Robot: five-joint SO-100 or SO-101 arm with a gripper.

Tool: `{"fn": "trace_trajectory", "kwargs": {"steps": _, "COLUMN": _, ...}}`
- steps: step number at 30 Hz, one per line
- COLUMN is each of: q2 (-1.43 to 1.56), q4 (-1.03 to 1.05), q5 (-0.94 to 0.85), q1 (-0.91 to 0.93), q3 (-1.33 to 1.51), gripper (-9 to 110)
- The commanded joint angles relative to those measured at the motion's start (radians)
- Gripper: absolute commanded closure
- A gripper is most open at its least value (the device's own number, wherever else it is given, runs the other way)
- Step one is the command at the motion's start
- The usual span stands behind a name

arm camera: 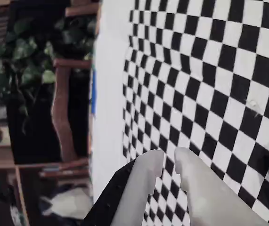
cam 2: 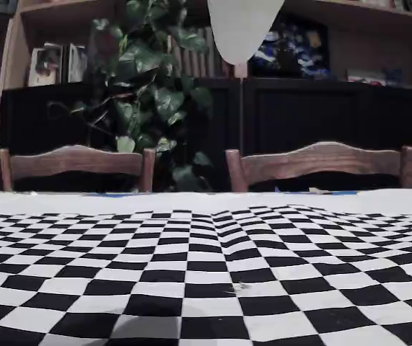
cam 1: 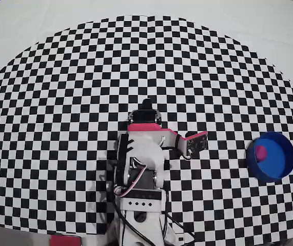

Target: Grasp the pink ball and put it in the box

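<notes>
Home dining room, wooden chairs (cam 2: 76,164) at a checkered tablecloth (cam 2: 191,274), leafy houseplant (cam 2: 151,101), bookshelves (cam 2: 47,65) behind

We see a black-and-white checkered cloth (cam 2: 206,274) spread over a white table (cam 1: 33,20), its far edge curved in the overhead view. Behind the table in the fixed view stand two wooden chairs (cam 2: 76,164) with curved backrests, and between them a leafy green plant (cam 2: 151,101). Beyond are dark cabinets (cam 2: 321,115) and wooden shelves (cam 2: 47,65) holding books, with the robot's white gripper showing above.
</notes>
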Motion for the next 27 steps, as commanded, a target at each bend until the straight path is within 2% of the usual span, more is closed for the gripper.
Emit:
{"fn": "trace_trajectory", "kwargs": {"steps": 1, "q2": 0.015, "q4": 0.058, "q5": 0.008, "q1": -0.014, "q3": 0.008, "gripper": 101}}
{"fn": "trace_trajectory", "kwargs": {"steps": 15, "q2": 0.017, "q4": 0.276, "q5": 0.034, "q1": -0.078, "q3": 0.008, "gripper": 101}}
{"fn": "trace_trajectory", "kwargs": {"steps": 27, "q2": 0.017, "q4": 0.278, "q5": 0.041, "q1": -0.084, "q3": 0.008, "gripper": 101}}
